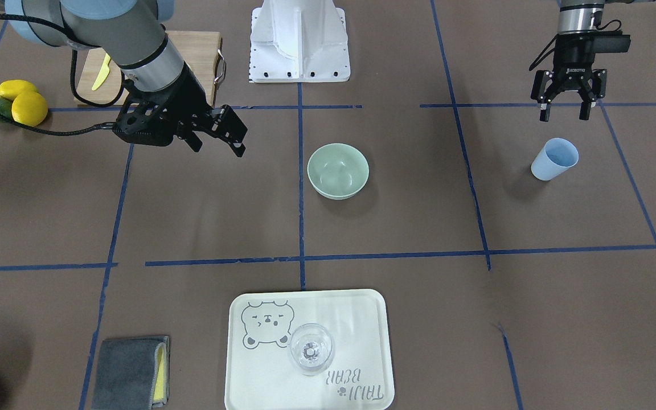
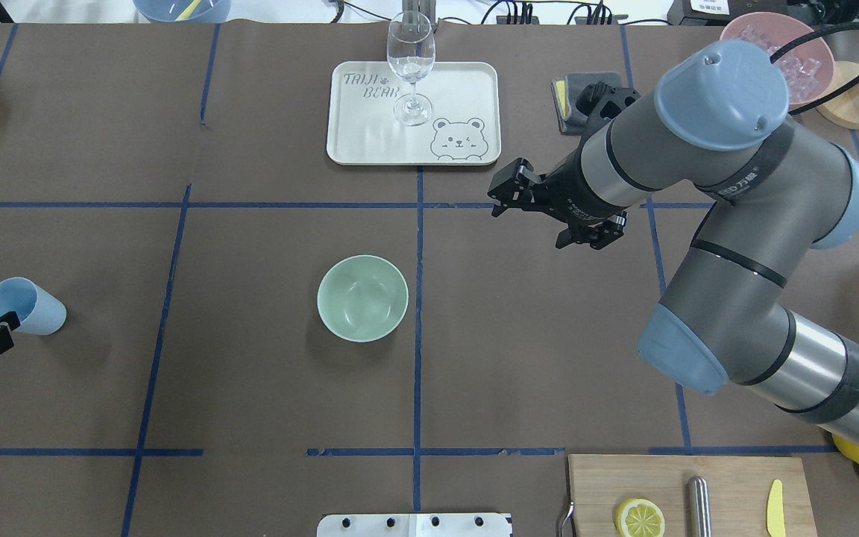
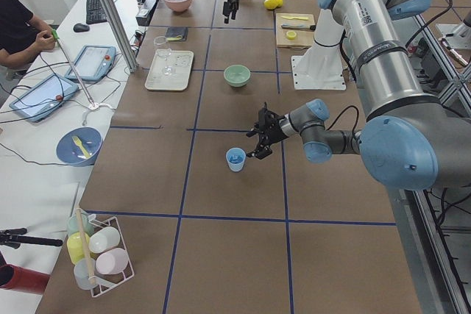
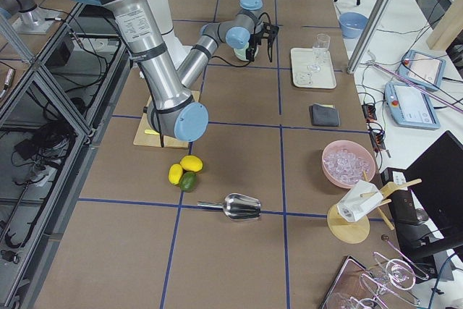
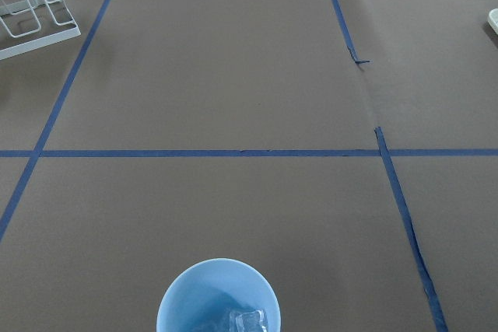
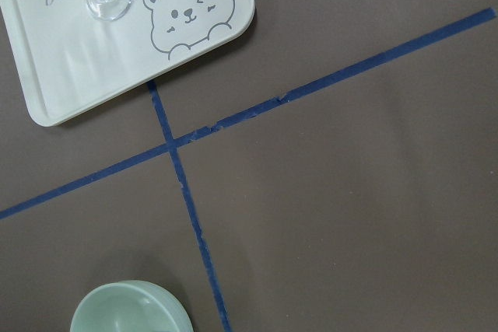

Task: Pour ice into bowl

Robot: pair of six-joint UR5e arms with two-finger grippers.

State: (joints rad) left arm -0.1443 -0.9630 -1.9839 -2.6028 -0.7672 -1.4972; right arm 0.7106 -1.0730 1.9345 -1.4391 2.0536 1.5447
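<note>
Left tool (image 1: 564, 115) spread, hanging just over the blue cup (image 1: 554, 159); ice (image 5: 247, 319) sits in that cup. Right tool (image 1: 218, 146) spread above the surface (image 1: 396, 222), bowl (image 1: 337, 171) near it, apart.

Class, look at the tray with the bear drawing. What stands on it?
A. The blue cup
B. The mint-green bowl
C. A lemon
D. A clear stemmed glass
D: the clear stemmed glass stands upright on the tray, while the mint-green bowl and the blue cup sit on the table away from it.
</note>
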